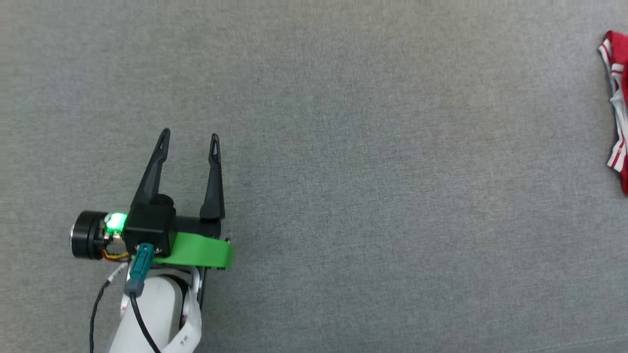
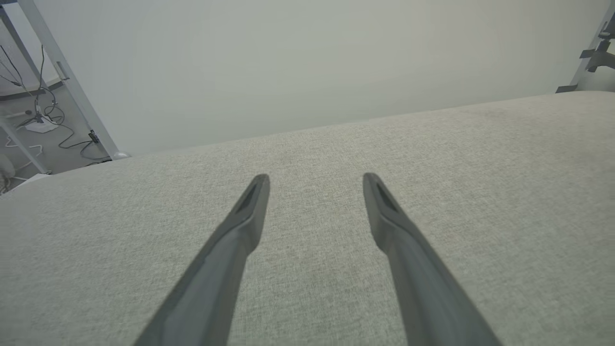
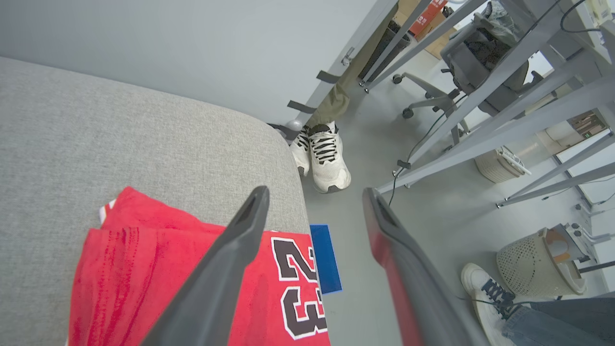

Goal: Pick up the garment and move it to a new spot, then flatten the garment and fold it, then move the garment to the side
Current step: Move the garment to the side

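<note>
Surface of grey woven fabric (image 1: 373, 162) spans the whole head view. Its rounded corner shows mid-frame in the right wrist view.

Garment, a red jersey T-shirt w/ black white-outlined "23" print and red-white striped trim (image 3: 158, 269), lies at that corner. It's lower left in the right wrist view, and a thin strip of it shows at the far right edge of the head view (image 1: 619, 103). It sits in flattish layers, print up, one side reaching the surface's edge. Can't tell if it overhangs.

Left gripper (image 1: 190, 134) is lower left in the head view, well apart from the garment, fingers spread w/ nothing btwn them. Its own wrist view (image 2: 315, 177) shows bare fabric beneath.

Right gripper (image 3: 315, 189) hovers above the garment's edge, fingers apart and holding nothing. One finger is over red cloth, the other over the floor.

Smaller items: a person's pale lace-up sneakers (image 3: 323, 158) on the floor just past the corner, upper centre of the frame, and a blue tape rectangle (image 3: 326, 259) on the floor beside the print.

Judgement: the scene fits 2 stages. Either the garment is waiting at the edge for pickup, or it's folded and parked at the side w/ the right gripper's fingers off it. The pics don't settle which. Care pts are the same either way:
- The cloth looks thin and limp, and it sits right at the edge, so a snagged finger could drag it to the floor.
- Right gripper moves near it should be slow and mostly vertical, jaws wide.
- Left gripper is best kept out of the way.
</note>
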